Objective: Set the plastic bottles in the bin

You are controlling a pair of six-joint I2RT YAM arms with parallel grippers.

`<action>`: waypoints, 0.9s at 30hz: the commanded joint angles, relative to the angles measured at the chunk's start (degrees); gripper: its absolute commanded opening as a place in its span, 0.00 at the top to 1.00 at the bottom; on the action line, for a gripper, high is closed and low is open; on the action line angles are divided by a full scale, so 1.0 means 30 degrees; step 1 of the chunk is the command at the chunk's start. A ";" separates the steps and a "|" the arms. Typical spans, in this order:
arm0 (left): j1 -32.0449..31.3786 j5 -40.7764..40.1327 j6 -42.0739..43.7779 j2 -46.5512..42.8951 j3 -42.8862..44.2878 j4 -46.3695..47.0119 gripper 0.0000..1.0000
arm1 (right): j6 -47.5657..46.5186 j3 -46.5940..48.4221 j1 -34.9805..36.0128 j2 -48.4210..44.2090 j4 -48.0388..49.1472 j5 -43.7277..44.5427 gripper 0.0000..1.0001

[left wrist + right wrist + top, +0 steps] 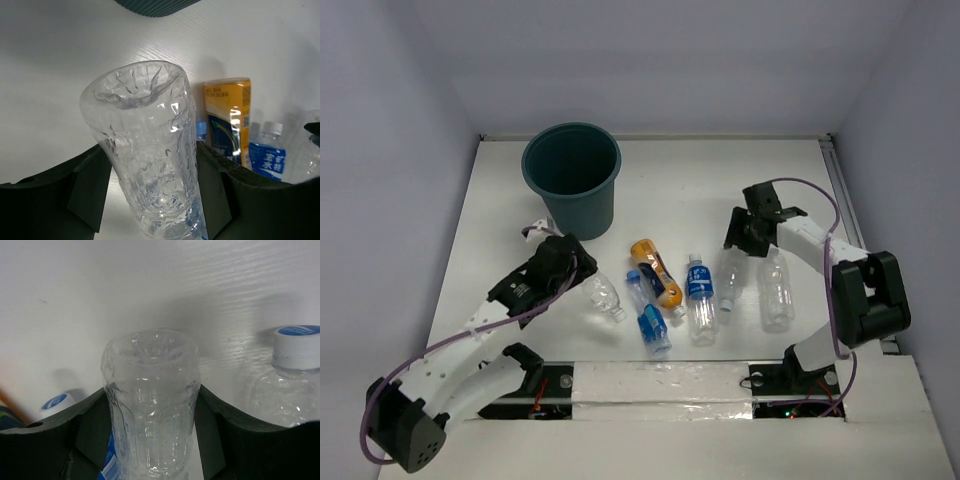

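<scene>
The dark teal bin (571, 175) stands at the back left; its base edge shows in the left wrist view (156, 5). My left gripper (576, 274) is shut on the base end of a clear bottle (604, 298), which fills the left wrist view (145, 145) between the fingers (89, 186). My right gripper (745, 244) is shut on another clear bottle (730, 277), seen base-first (150, 400). A third clear bottle (777, 288) lies to its right (292, 375). The orange bottle (656, 272) and two blue-labelled bottles (700, 295) (649, 322) lie in the middle.
White walls enclose the table on the left, back and right. A metal rail (840, 185) runs along the right edge. A white padded strip (660, 385) lies along the near edge between the arm bases.
</scene>
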 commanded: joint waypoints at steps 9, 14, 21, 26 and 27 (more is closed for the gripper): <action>-0.0174 -0.2320 0.4111 0.2565 1.4914 -0.3346 0.69 | -0.0641 0.3103 -0.0036 -0.7714 -0.1841 0.0666 0.43; 0.0966 -0.5077 0.7305 0.7026 2.2028 -0.2469 0.68 | 0.0237 0.4947 -0.0036 -0.9739 -0.1811 -0.1819 0.43; 0.4365 -0.6189 1.0177 1.1773 2.4478 -0.0188 0.68 | 0.1379 0.7555 0.0667 -0.9829 -0.1638 -0.3320 0.42; 0.4601 -0.7101 1.1556 1.2745 2.3863 0.1194 0.47 | 0.2259 0.9809 0.1544 -0.8134 -0.0524 -0.4052 0.41; 0.4601 -0.6955 1.1500 1.2804 2.3891 0.1137 0.35 | 0.2434 1.0365 0.1807 -0.7695 -0.0233 -0.4054 0.41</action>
